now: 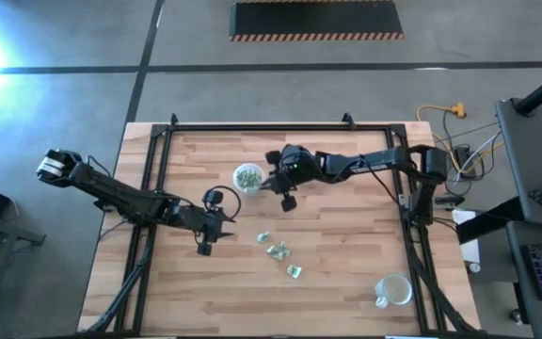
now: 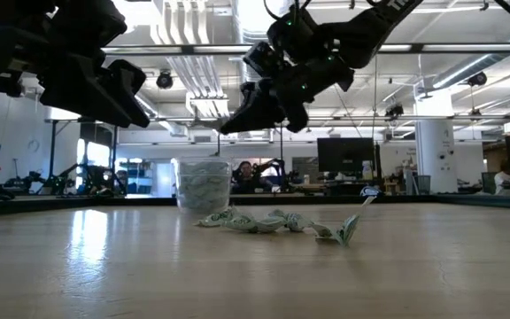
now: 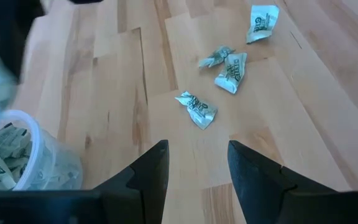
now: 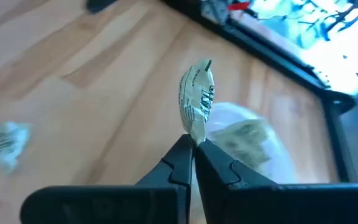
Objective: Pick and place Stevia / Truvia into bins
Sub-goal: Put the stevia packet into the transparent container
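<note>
Several pale green and white sachets (image 1: 278, 250) lie crumpled on the wooden table, near its middle; the left wrist view shows them too (image 3: 196, 109). A translucent cup (image 1: 247, 176) holds more sachets and stands just behind them (image 2: 204, 184). My right gripper (image 1: 273, 185) hangs in the air beside that cup, shut on one sachet (image 4: 197, 99). My left gripper (image 1: 205, 248) is open, raised off the table to the left of the loose sachets (image 3: 197, 149), and touches nothing. My right gripper pinches one sachet by its end (image 4: 196, 132) between the two fingertips. The rest of the sachet stands out beyond the fingers, bent and lifted clear of the table. The cup of sachets (image 4: 244, 137) lies just beyond it.
A second cup (image 1: 393, 290) stands near the table's near right corner. A black metal frame (image 1: 252, 125) runs around the table's edges. Bare wood lies between the loose sachets and the near edge. People and desks show in the room behind.
</note>
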Controlling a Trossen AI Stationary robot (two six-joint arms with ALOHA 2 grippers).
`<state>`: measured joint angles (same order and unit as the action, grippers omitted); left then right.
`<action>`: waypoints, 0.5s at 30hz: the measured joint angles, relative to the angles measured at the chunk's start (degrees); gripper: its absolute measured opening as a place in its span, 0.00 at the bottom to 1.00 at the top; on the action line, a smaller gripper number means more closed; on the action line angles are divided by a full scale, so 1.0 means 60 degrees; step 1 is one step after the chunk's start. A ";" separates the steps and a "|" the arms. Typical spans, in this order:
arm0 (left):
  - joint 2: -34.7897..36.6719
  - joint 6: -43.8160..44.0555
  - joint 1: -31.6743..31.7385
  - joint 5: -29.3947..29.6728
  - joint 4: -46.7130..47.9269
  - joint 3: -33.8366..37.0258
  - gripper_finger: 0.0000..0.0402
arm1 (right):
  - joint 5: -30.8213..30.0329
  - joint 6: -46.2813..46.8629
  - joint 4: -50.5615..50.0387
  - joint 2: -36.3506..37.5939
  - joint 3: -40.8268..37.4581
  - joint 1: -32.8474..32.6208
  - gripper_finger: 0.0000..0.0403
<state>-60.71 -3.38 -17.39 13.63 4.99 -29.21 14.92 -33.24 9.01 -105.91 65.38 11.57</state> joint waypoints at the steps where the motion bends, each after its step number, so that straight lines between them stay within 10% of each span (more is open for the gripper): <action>1: 0.0000 0.0000 -0.0004 0.0003 -0.0007 -0.0004 0.37 | -0.0014 0.0004 -0.0009 -0.0053 0.0137 0.0063 0.02; 15: 0.0000 0.0004 0.0000 0.0000 0.0016 0.0018 0.37 | -0.0692 0.0137 -0.0543 -0.1278 0.1449 0.0289 0.02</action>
<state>-60.71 -3.36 -17.39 13.63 5.08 -29.10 10.77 -32.42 5.76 -113.57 74.08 13.30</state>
